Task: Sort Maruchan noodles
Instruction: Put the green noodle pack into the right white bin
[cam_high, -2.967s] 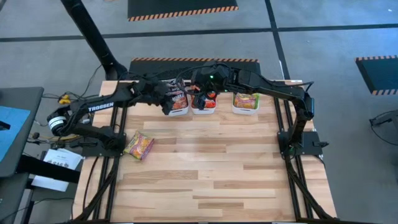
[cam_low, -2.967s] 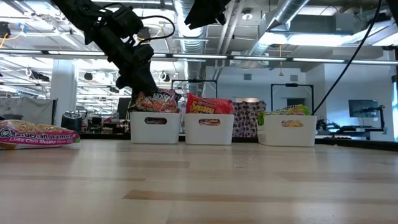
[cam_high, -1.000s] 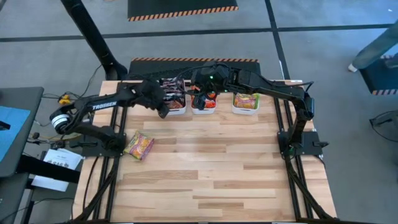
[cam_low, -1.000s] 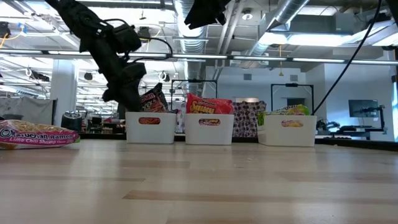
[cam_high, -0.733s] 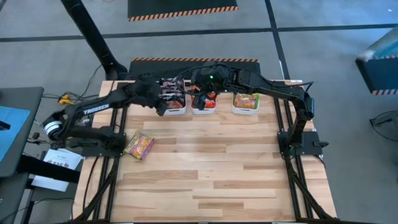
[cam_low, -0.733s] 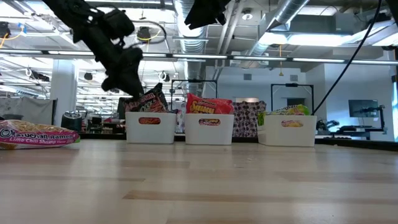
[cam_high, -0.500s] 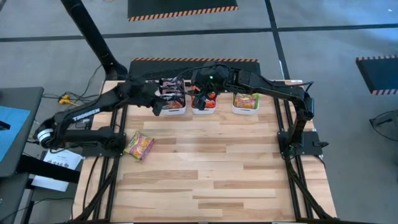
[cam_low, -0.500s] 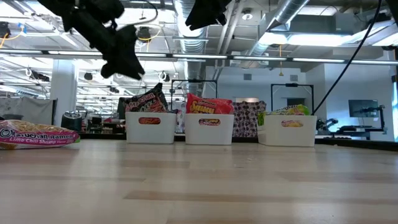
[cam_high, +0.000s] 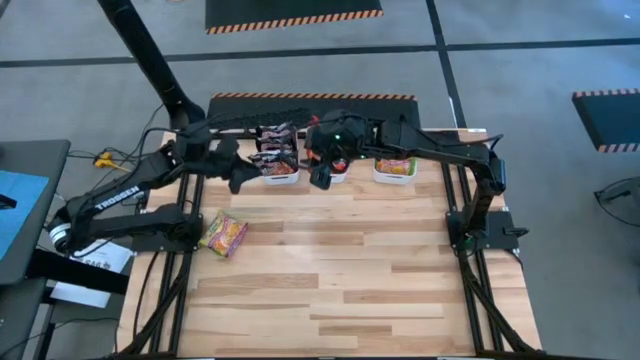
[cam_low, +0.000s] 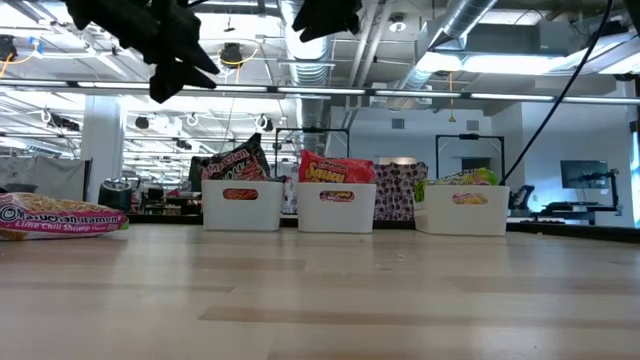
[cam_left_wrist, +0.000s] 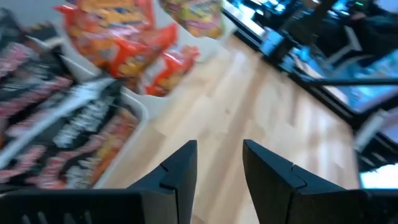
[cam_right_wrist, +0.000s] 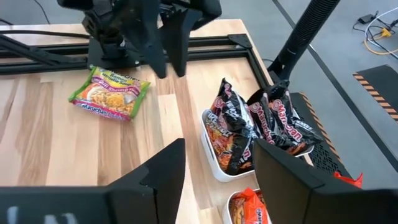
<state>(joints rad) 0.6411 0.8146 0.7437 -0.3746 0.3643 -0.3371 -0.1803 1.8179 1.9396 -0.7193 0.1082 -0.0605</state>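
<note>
Three white bins are sitting in a row near the top centre of the high view. The left bin (cam_high: 275, 176) is holding dark packets (cam_right_wrist: 261, 127), the middle bin (cam_low: 337, 208) red-orange packets (cam_low: 336, 170), and the right bin (cam_high: 394, 175) green packets (cam_high: 396, 165). One green packet (cam_high: 223, 235) is lying flat on the table (cam_high: 340, 270) at the left edge, well apart from the bins. The left gripper (cam_high: 238, 180) is hovering just left of the dark-packet bin, its jaws spread and pinching nothing. The right gripper (cam_high: 322, 178) is hanging over the middle bin, its jaws spread and empty too.
</note>
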